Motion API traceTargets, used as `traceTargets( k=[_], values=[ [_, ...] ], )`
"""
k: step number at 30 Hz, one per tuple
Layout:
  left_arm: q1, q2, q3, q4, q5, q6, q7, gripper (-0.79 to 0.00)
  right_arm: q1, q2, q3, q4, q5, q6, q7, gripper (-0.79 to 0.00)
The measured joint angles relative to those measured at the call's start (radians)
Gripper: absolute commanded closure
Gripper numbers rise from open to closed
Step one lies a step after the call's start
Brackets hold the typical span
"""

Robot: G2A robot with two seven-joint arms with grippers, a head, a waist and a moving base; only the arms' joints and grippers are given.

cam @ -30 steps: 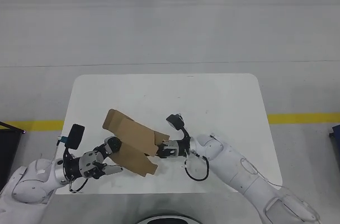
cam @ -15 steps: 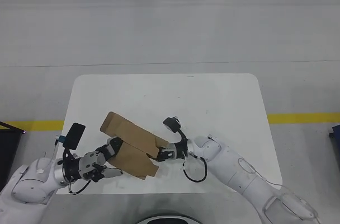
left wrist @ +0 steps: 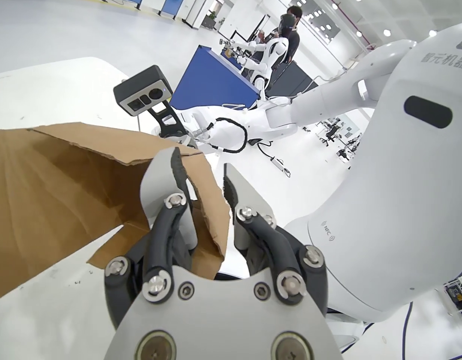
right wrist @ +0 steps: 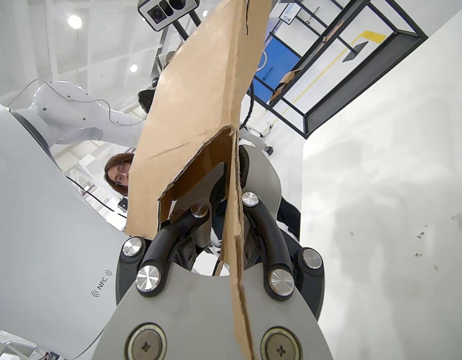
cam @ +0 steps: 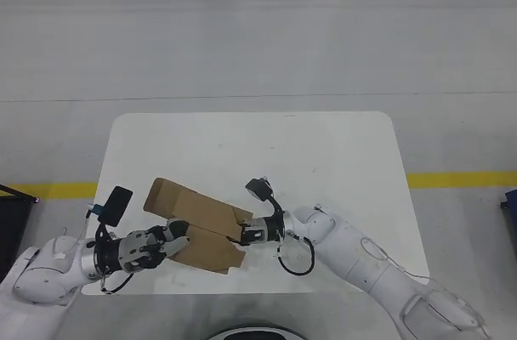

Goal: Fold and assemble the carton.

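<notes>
Right gripper, clamped onto the carton, is steadying it while the left gripper, jaws partly apart, is straddling a flap, presumably to fold it.

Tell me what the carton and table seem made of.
The carton looks like brown cardboard, matte, likely corrugated: ragged edges, fold creases. The table top is white, smooth, hard, perhaps laminate or painted board; small dark scuffs mark it.
</notes>
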Motion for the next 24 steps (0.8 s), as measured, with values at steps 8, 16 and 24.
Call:
traceTargets(
  k=[8, 16, 24],
  values=[
    [-0.027, 0.017, 0.057, 0.009, 0.022, 0.000, 0.000, -0.511, 0.010, 0.001, -0.011, 0.012, -0.002, -0.003, -0.003, 0.000],
    [-0.046, 0.038, 0.085, 0.020, 0.025, 0.000, 0.000, -0.246, 0.016, 0.000, -0.016, 0.019, -0.004, -0.002, -0.002, 0.000],
    [-0.063, 0.058, 0.114, 0.038, 0.022, 0.000, 0.000, 0.000, 0.018, -0.003, -0.015, 0.025, -0.018, -0.009, -0.009, -0.009]
  ],
)
